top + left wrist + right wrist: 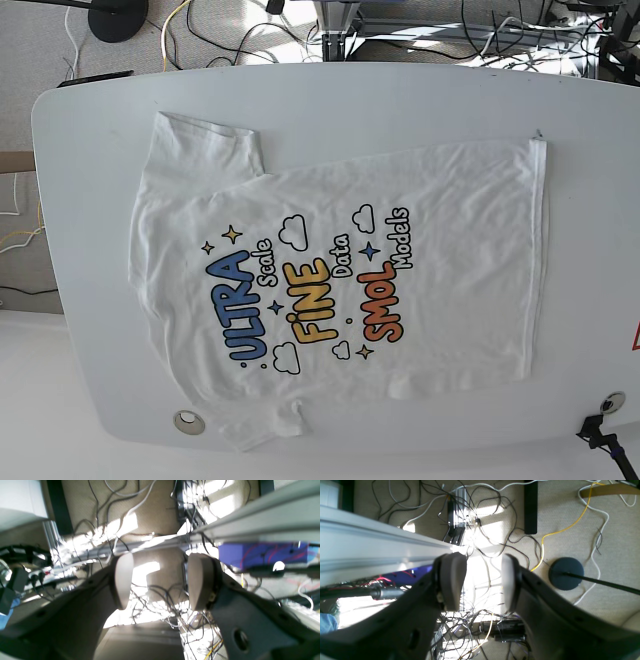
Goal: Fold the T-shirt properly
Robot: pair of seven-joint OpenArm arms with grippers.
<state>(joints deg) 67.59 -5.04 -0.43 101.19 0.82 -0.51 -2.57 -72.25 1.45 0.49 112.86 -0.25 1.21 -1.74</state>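
Note:
The T-shirt (pixel 330 270) lies spread flat and print side up on the white table (pixel 400 95) in the base view, collar toward the left, hem toward the right. One sleeve points to the far edge, the other to the near edge. Blue, yellow and orange-red letters run across its chest. No arm appears in the base view. My left gripper (pixel 157 581) is open, nothing between its pads, with floor and cables behind it. My right gripper (pixel 481 581) is likewise open and empty, off the table beside an aluminium rail (pixel 370 545).
A round metal grommet (pixel 187 422) sits in the table near the front left edge. Beyond the far edge are tangled cables (pixel 480 35) and a dark round stand base (pixel 117 18) on beige carpet. A blue box (pixel 262 555) hangs under the frame.

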